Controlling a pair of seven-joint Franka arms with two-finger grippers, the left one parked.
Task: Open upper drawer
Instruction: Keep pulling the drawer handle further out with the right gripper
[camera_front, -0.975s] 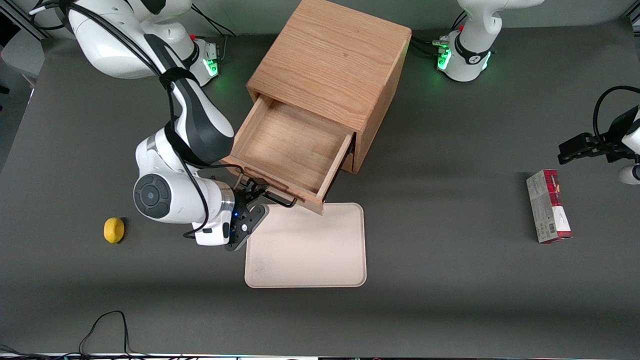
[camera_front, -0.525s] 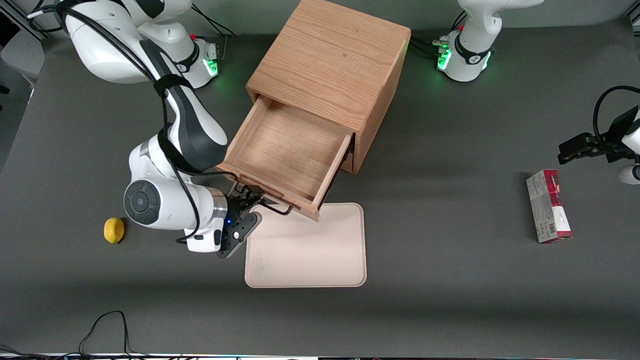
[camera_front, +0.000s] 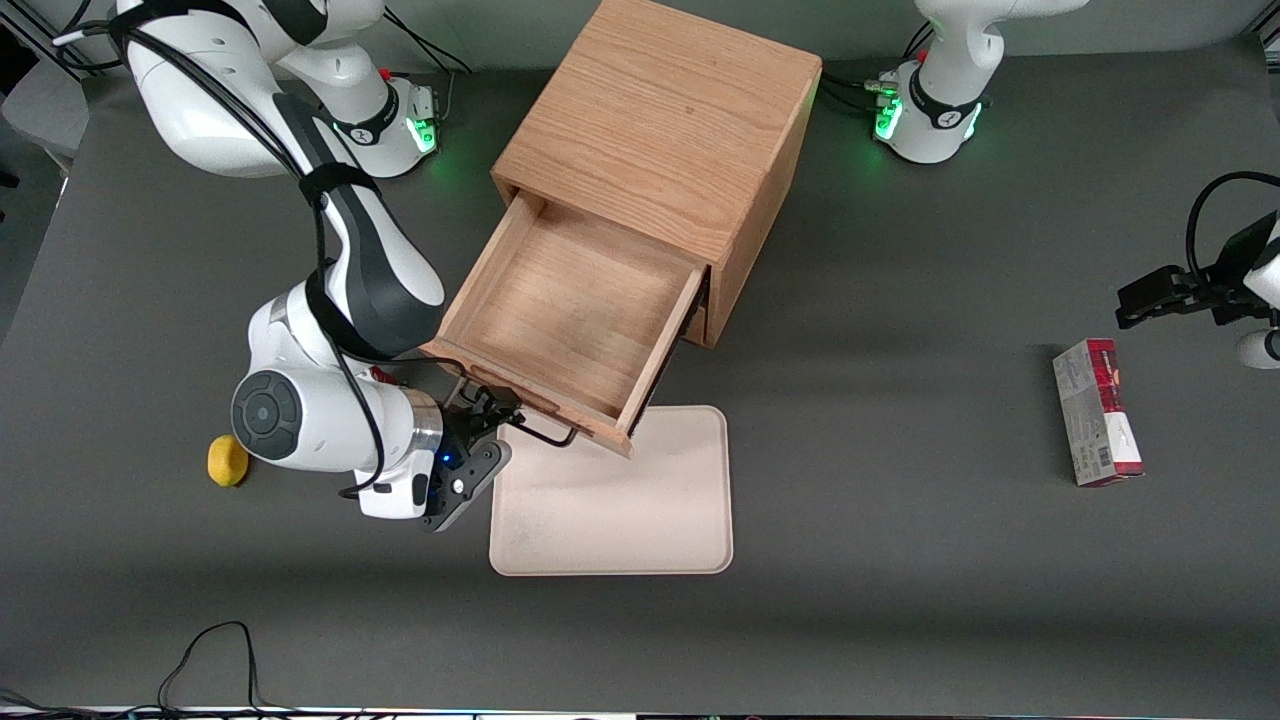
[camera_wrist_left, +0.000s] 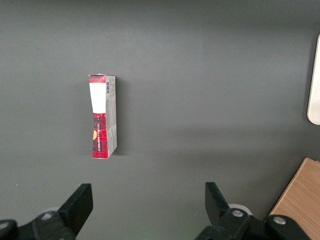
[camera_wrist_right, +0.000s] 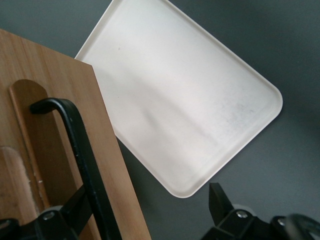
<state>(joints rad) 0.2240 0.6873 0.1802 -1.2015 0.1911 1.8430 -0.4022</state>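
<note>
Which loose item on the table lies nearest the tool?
The beige tray, right beside the tool at the upper drawer handle; lemon and box lie farther off.

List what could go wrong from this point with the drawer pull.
1. The upper drawer is already far out of the cabinet; pulling much further might bring it off its guides.
2. Its front corner overhangs the beige tray, so a drop could hit the tray.
3. The hand is at the end of the black handle, not its middle; it might slip off.
</note>
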